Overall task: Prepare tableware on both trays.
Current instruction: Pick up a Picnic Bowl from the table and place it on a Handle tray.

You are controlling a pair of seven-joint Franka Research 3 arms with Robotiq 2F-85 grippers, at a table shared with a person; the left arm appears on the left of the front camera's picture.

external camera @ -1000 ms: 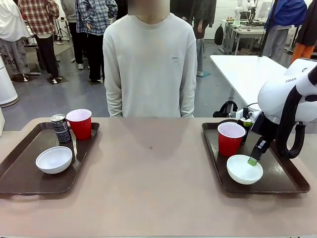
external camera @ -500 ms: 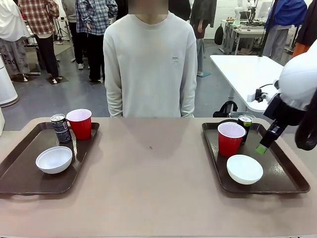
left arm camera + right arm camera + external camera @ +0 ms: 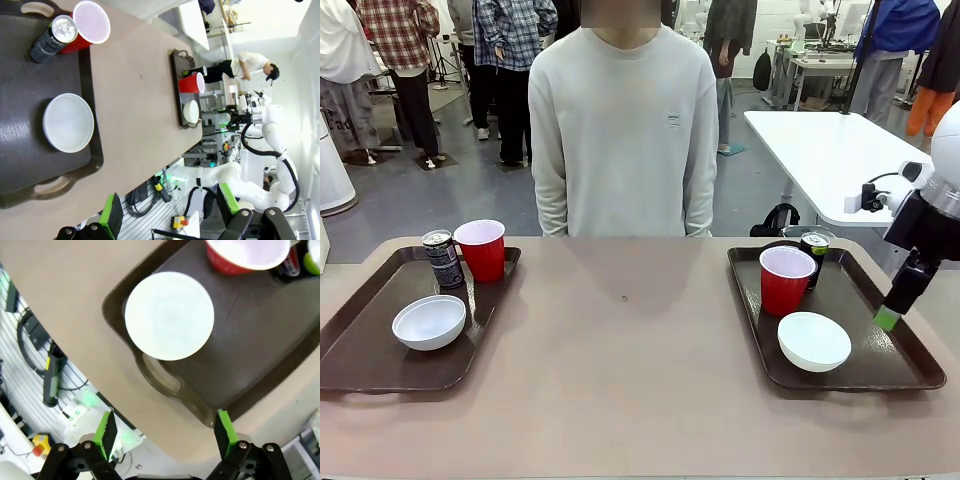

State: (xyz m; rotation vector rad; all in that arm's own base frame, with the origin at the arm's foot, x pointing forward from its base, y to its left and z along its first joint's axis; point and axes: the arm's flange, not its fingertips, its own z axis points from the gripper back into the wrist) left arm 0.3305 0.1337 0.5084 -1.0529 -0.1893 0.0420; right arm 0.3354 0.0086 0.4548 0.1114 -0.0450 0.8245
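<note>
Two dark brown trays on the tan table (image 3: 630, 380), one at each end. On the left tray (image 3: 360, 365): white bowl (image 3: 429, 322) near the front, red cup (image 3: 481, 249) at the far corner, black can (image 3: 443, 259) upright and touching the cup's left side. On the right tray (image 3: 880, 375): white bowl (image 3: 814, 341) near the front, red cup (image 3: 786, 279) behind it, second black can (image 3: 815, 252) upright just behind and right of that cup. All six pieces standing free, nothing gripped.

Right gripper (image 3: 887, 318) hanging at the right tray's outer rim, pointed down, raised off the tray, well clear of the bowl; white arm rising behind it toward the picture's right edge. Seen from the right wrist camera, right gripper (image 3: 166, 429) with jaws spread wide and empty, green pads (image 3: 106, 429) far apart, the bowl (image 3: 169, 315) and the tray's handle cut-out (image 3: 161, 373) below between them.

Left gripper (image 3: 167, 210) likewise spread wide and empty in its own wrist camera, held high off to the side of the left tray (image 3: 20, 120), looking across the table with bowl (image 3: 68, 123), can (image 3: 52, 39) and cup (image 3: 89, 27) in view.

Person in a pale sweatshirt (image 3: 622, 130) standing at the far side of the table, arms down at the sides.
</note>
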